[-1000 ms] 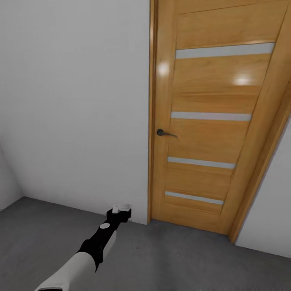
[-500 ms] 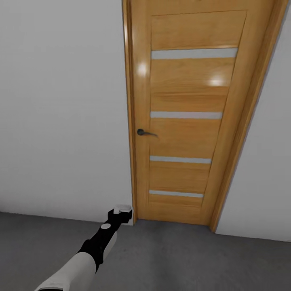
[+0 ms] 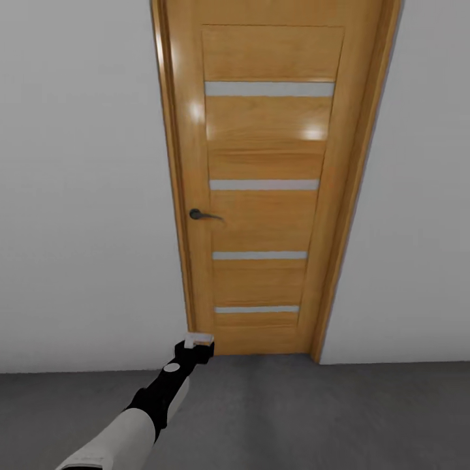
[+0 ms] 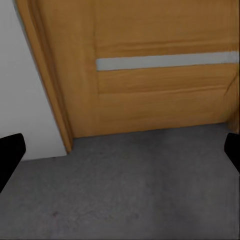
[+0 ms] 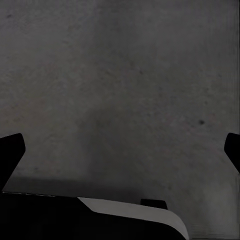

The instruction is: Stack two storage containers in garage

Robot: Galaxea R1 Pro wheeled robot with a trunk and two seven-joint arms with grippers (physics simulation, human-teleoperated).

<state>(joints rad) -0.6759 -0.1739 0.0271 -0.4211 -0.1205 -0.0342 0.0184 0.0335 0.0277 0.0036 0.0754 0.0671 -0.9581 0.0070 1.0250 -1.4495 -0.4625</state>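
Robot faces a closed wooden door point(image 3: 264, 189) with four pale horizontal strips and a dark lever handle point(image 3: 199, 214), set in a plain pale grey wall point(image 3: 78, 196). Dark grey speckled concrete floor point(image 3: 294, 418) runs up to the door's threshold, consistent with the garage side.

Left arm reaches forward and low, toward the bottom handle-side corner of the door frame. Left pincer point(image 3: 198, 341) hovers well short of that corner. In the left wrist view its two black fingertips point(image 4: 10, 152) sit at opposite edges with bare floor between: spread wide, holding nothing.

Right pincer point(image 5: 120, 150): black fingertips likewise far apart at the frame edges, aimed straight down at floor point(image 5: 125, 90); spread, empty. A pale and black part of the robot's own body crosses the near edge of that view.

Storage containers: no orange-red bin is on the floor in front of the door, beside it, or between either set of fingers. Direction from pincer to container, long axis and nearer arm cannot be told from here.

Judgement: transit phase. Next useful move is likely turning or driving the base away from the door to bring a container into sight.
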